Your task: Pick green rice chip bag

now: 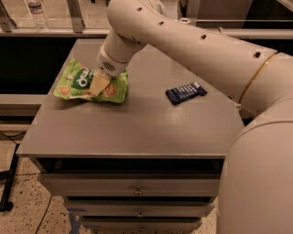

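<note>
The green rice chip bag [75,84] is a crinkly light-green pouch with a dark green oval logo. It lies at the back left of the grey cabinet top [137,123]. My gripper [98,84] is down on the middle of the bag, reaching in from the upper right, and covers part of the logo. The bag rests on the surface. The big white arm [197,41] crosses the right side of the view.
A small dark blue wrapped bar [185,93] lies right of the bag on the cabinet top. Drawers with small knobs [137,189] sit below the front edge. A railing and a bottle [35,8] stand beyond the back edge.
</note>
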